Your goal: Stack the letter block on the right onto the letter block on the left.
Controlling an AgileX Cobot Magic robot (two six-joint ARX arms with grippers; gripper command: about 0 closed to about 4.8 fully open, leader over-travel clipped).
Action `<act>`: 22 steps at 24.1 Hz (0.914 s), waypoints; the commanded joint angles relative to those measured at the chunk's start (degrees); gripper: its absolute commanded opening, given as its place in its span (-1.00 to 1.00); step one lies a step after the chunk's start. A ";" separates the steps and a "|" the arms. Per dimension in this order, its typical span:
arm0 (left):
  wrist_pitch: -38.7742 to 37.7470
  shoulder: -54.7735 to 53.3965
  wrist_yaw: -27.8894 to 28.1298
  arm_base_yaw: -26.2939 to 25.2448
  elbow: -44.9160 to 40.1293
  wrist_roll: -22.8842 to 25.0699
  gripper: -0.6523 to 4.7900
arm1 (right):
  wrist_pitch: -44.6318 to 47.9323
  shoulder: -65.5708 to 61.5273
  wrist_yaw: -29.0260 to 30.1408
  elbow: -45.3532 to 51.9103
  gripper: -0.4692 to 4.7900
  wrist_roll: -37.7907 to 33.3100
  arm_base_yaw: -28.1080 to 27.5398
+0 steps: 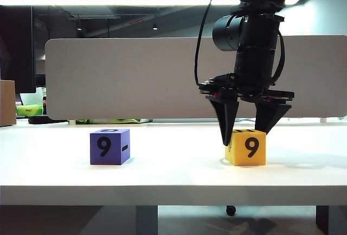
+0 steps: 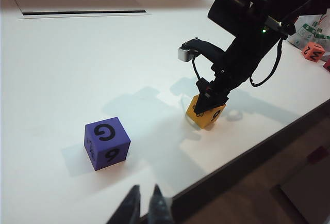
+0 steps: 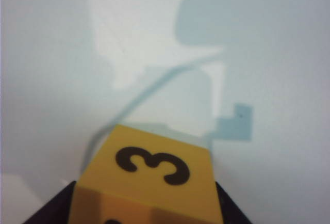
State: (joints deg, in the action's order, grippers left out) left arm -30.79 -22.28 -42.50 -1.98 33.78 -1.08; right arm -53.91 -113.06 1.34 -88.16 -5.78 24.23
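The yellow letter block (image 1: 247, 147) on the right rests on the white table (image 1: 173, 175); the right wrist view shows a side face (image 3: 149, 167) marked with a 3. My right gripper (image 1: 245, 137) points down over it, with a black finger at each side (image 3: 147, 206). In the left wrist view, that gripper (image 2: 209, 102) covers part of the yellow block (image 2: 206, 115). The purple block (image 1: 109, 146) stands alone on the left (image 2: 106, 142). My left gripper (image 2: 146, 190) hovers near the table's front edge, shut and holding nothing, a short way from the purple block.
A grey partition board (image 1: 135, 78) runs along the back of the table. An orange block (image 2: 313, 51) lies far off by the table's side, and a cardboard box (image 1: 6, 102) stands at the far left. The table's front edge (image 2: 247, 157) is close to my left gripper.
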 commanded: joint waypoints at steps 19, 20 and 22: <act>0.31 -0.02 -0.07 -0.15 0.42 0.28 -0.67 | -4.85 -0.09 3.91 -19.50 0.29 -0.22 5.86; 0.57 -0.02 0.22 -0.15 0.42 0.28 -0.66 | -4.81 -0.52 3.93 -21.31 0.29 -0.20 6.86; 1.31 -0.02 0.94 -0.15 0.42 0.31 -0.66 | -4.98 -2.16 3.93 -25.79 0.29 -0.17 9.07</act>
State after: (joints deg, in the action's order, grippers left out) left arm -30.92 -22.37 -42.19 -2.00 33.78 -1.04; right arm -59.11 -114.15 5.04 -111.74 -5.96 32.25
